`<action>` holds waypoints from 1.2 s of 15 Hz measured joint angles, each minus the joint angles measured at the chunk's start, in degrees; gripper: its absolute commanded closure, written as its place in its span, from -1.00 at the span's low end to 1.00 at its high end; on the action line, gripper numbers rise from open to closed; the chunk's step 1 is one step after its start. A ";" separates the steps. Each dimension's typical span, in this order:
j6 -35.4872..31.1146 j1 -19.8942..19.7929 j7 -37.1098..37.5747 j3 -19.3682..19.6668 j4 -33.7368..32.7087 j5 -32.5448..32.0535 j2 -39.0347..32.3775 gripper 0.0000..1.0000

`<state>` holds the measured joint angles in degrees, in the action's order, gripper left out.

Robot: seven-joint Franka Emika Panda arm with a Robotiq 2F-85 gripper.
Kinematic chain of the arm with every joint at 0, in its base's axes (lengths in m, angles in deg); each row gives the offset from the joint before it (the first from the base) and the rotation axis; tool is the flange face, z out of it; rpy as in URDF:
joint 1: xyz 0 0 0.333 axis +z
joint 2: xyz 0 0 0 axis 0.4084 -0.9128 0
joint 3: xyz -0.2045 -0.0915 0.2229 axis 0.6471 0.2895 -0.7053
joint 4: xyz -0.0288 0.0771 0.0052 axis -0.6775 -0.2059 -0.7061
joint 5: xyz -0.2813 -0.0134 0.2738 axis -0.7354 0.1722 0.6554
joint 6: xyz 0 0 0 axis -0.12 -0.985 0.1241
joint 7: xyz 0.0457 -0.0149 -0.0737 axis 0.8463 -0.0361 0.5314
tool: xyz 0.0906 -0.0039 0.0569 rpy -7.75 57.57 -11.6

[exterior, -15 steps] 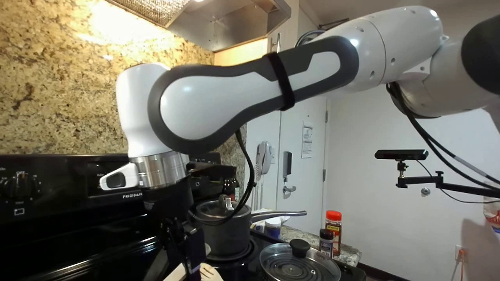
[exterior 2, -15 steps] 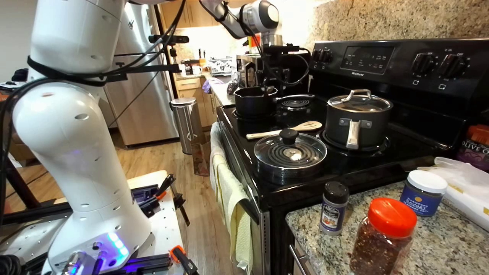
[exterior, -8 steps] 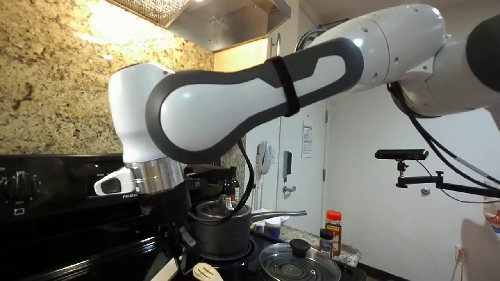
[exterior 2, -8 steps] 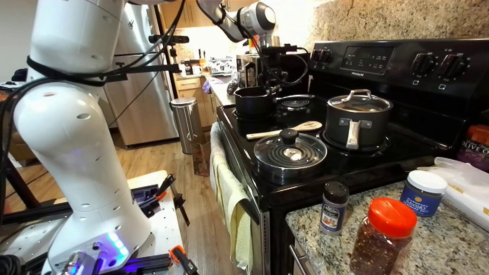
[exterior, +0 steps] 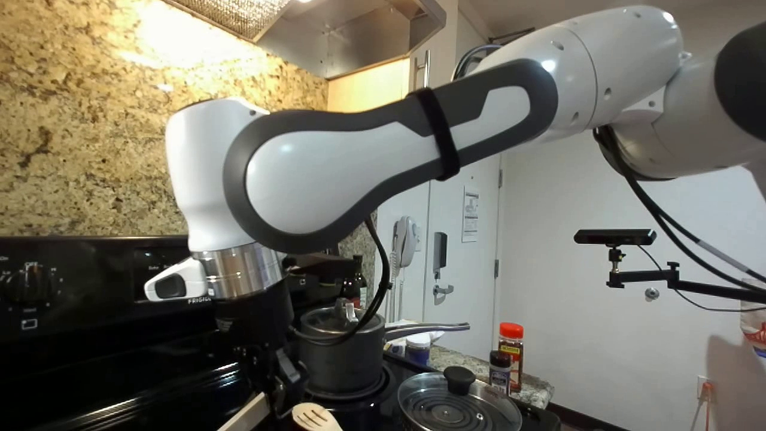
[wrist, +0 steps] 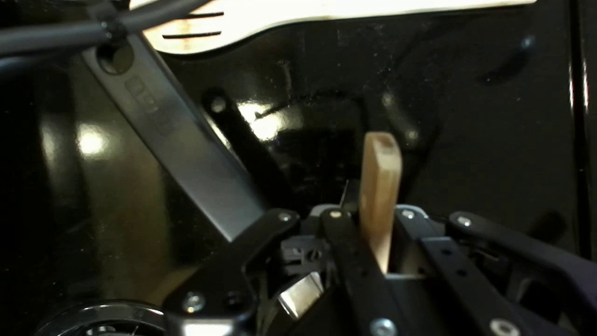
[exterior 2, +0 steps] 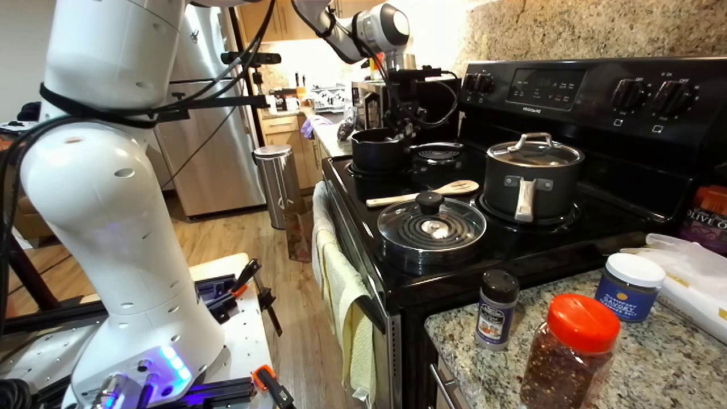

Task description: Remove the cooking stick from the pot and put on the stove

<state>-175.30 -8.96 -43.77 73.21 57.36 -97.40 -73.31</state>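
Cooking stick [wrist: 380, 191]: there it is, handle end standing up between the fingers [wrist: 345, 242] in the wrist view; the lower end is out of sight, most likely down in the pot [exterior 2: 379, 156];
Hand [wrist: 373, 214]: closed right down in a narrow pinch, and it has the stick; the grip sits near the stick's upper end;
Lift: this looks to be the current step; straight up, unhurried, far enough for that hidden length to pass the pot's rim before any sideways swing; hurry it and the pot may tip or slide;
Pot handle [wrist: 179, 140]: slants out from behind the hand there; rise first, or risk hooking it;
Cable [wrist: 70, 37]: crosses in front of the pot handle's far end; touching or apart, cannot tell; give it room;
Stove [wrist: 475, 116]: the black glass between hand and slotted spoon [wrist: 298, 9] looks the likeliest landing; tip the stick level, let it touch along its length, then loosen;
Arm [exterior: 335, 167]: in from the right of an exterior view, it slopes down to the wrist [exterior: 242, 269];
Wrist: over the stove, pointing the hand almost straight down with a slight lean, at the pot's handle side.
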 measured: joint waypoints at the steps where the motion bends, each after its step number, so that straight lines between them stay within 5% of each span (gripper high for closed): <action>1: 0.00 0.00 0.05 0.00 0.00 0.00 0.00 0.24; 10: -1.62 0.01 0.61 0.01 0.22 -1.06 0.55 -0.91; 18: -1.68 0.01 1.07 0.01 1.95 -1.06 1.54 -1.00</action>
<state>-176.98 -8.95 -42.70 73.22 59.31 -98.45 -71.77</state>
